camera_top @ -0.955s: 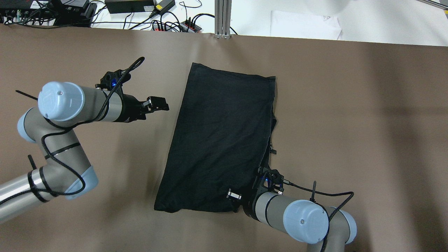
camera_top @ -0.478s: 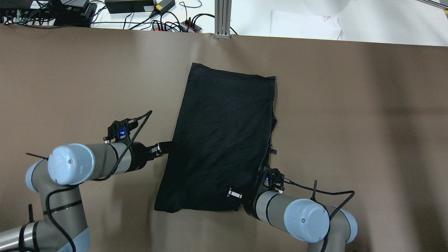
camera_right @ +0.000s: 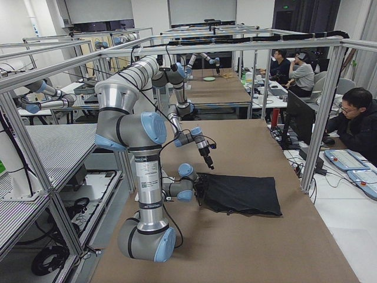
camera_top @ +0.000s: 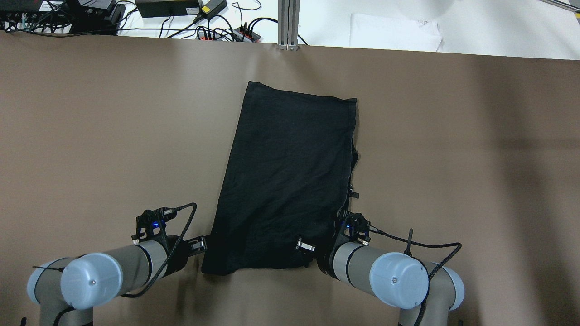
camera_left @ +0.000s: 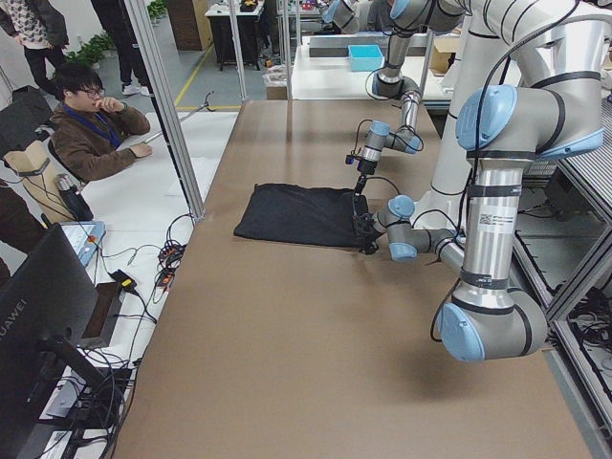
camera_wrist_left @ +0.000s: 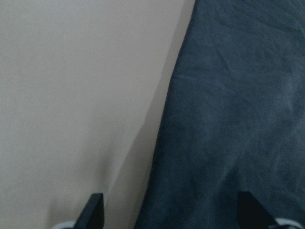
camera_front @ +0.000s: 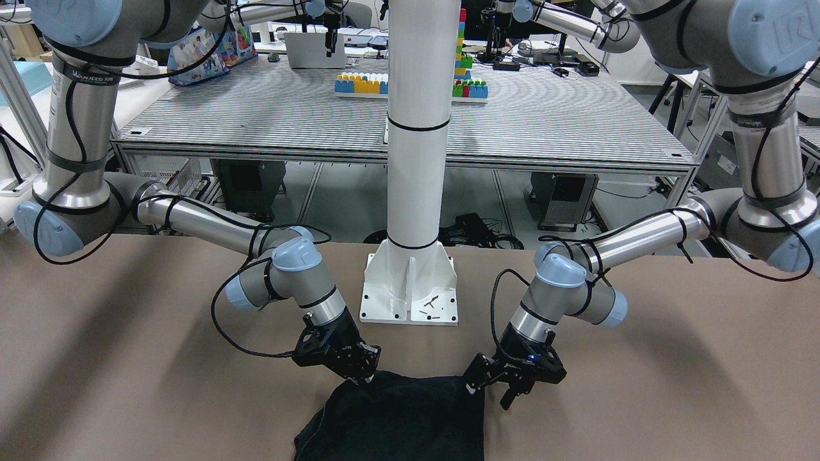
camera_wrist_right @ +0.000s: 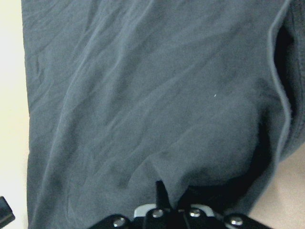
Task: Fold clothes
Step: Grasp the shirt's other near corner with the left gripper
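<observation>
The black garment (camera_top: pixel 290 181) lies flat on the brown table (camera_top: pixel 90 113), long side running away from me; it also shows in the front view (camera_front: pixel 403 416). My left gripper (camera_top: pixel 202 245) is at its near left corner. In the left wrist view the fingertips (camera_wrist_left: pixel 95 212) stand wide apart, open, straddling the garment's edge (camera_wrist_left: pixel 228 119). My right gripper (camera_top: pixel 311 253) is at the near right corner. In the right wrist view its fingers (camera_wrist_right: pixel 162 191) are closed together on bunched fabric (camera_wrist_right: pixel 143 105). The right side shows a loose fold (camera_top: pixel 353 158).
The white pole's base plate (camera_front: pixel 410 301) stands on the table just behind the garment's near edge. Cables and power strips (camera_top: pixel 204 27) and a white sheet (camera_top: pixel 394 31) lie beyond the far edge. A seated operator (camera_left: pixel 91 124) is past the far side.
My left arm has swung back along the garment's left edge, from open table beside it to its near left corner. The right gripper has stayed at the near right corner.
</observation>
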### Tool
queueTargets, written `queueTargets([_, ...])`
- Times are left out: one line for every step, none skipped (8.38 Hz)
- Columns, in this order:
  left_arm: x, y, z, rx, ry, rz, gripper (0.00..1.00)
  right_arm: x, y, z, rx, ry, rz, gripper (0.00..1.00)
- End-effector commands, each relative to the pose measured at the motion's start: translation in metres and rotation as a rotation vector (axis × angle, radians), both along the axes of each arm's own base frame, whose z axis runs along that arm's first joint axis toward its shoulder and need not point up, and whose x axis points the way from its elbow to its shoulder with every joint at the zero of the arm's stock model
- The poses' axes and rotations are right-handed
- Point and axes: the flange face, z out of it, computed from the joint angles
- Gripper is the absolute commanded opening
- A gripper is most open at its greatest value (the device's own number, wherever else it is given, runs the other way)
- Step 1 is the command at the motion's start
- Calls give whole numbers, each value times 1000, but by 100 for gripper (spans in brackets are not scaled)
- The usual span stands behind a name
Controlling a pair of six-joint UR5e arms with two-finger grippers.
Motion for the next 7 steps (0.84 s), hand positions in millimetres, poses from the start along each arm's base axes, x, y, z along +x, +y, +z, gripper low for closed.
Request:
queueTargets([18,37,1,10,-1,20,100,2,-4,-1,1,-1,8,0])
queueTargets([21,38,2,10,-5,23,100,3,-5,-1,1,-1,11,0])
queueTargets([22,38,-1,12,1,27,100,4,-7,-1,1,-1,16,0])
queueTargets([24,38,-1,12,-1,29,100,4,-7,-1,1,-1,16,0])
queueTargets([27,38,3,12,-11,33,100,4,-7,0,1,0,16,0])
queueTargets([30,38,4,16,-14,36,99,5,-7,0,0,2,16,0])
queueTargets([29,36,0,21,-9,36,99,5,-8,0,2,2,17,0])
